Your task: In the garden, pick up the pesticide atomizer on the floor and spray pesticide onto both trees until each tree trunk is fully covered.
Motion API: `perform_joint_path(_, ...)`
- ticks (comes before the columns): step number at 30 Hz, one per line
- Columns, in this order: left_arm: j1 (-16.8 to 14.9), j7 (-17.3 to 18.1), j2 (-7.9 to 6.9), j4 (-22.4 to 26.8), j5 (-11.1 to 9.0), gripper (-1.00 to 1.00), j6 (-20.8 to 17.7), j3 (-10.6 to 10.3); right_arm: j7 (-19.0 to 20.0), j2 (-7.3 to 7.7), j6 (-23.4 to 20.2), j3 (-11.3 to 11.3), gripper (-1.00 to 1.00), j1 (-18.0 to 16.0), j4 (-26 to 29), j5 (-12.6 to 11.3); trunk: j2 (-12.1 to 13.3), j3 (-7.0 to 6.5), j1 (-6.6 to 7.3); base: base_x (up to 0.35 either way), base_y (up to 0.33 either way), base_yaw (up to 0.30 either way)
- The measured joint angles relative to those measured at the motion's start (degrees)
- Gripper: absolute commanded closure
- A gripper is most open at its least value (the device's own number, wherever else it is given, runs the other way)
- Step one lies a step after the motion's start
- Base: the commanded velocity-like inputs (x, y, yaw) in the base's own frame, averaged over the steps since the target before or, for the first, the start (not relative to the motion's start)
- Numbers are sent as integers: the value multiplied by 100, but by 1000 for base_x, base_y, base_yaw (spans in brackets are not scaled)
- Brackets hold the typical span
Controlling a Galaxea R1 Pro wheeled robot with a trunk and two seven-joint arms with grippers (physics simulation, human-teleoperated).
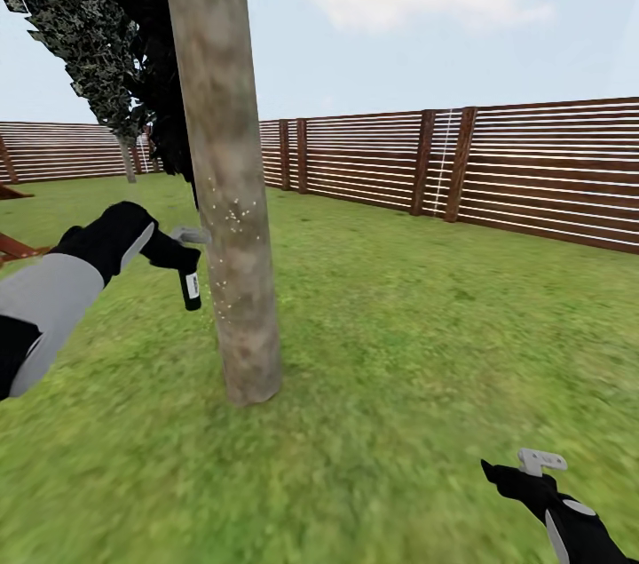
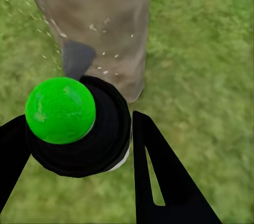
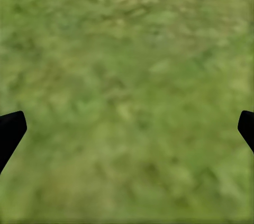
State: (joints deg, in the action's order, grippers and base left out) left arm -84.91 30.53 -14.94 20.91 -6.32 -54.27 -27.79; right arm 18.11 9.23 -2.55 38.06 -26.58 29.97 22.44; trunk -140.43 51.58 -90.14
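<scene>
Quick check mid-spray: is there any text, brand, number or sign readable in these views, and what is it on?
No readable text in these views.
Pale label on the pesticide atomizer, held in the left gripper beside the tree trunk: too small and blurred to read.
Green cap seen from the left wrist: blank.
Wooden fence: no sign visible.

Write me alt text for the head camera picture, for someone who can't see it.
The robot's left hand holds a black pesticide atomizer up beside a thick mottled tree trunk, where pale droplets speckle the bark. Green lawn runs back to a brown slatted fence under a pale sky; the right hand hangs low over the grass.
</scene>
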Motion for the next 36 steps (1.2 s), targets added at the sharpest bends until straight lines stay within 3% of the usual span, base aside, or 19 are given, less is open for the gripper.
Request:
perform_joint_path(5, 165, -2, 26, -247, -6, 100, 245, -1, 0, -5, 0, 0, -100, 1, 0, 2, 0, 0, 0, 0, 0, 0)
perform_joint_path(11, 268, -3, 74, -1182, -17, 100, 1139, -13, 0, -9, -2, 0, -100, 2, 0, 6, 0, 0, 0, 0, 0, 0)
perform_joint_path(17, 636, -2, 218, -1308, -54, 100, 1348, 5, 0, -9, 0, -12, -100, 2, 0, 23, 0, 0, 0, 0, 0, 0)
perform_joint_path(19, 820, -17, 302, -1310, -52, 100, 1573, 0, 0, -2, 0, -9, -100, 1, 0, 24, 0, 0, 0, 0, 0, 0)
perform_joint_path(22, 1039, -366, 408, -1310, -392, 100, 1722, -2, 0, -7, -3, -9, -100, 0, 0, 24, 0, 0, 0, 0, 0, 65)
perform_joint_path(23, 1148, -716, 453, -1309, -764, 100, 1895, 10, 0, -8, -6, -9, -100, 0, 0, 25, 0, 1, 0, 0, 0, 203)
perform_joint_path(24, 1202, -995, 483, -1310, -980, 100, 1995, -4, 0, -8, -7, -9, -100, 1, 0, 24, 0, 0, 0, 0, 0, 223)
perform_joint_path(26, 1306, -1282, 532, -1311, -1212, 100, 2066, -3, 0, -9, -8, -9, -100, 0, 0, 25, 0, 0, 0, 0, 0, 245)
perform_joint_path(28, 1449, -1401, 582, -1305, -1315, 100, 2102, -6, 0, -9, -9, -9, -100, 0, 0, 25, 0, 1, 0, 0, 0, 254)
perform_joint_path(36, 1679, -1434, 624, -1303, -1340, 100, 2357, -2, 0, -9, -9, -9, -100, -3, 0, 24, 0, 0, 0, 0, -83, 39)
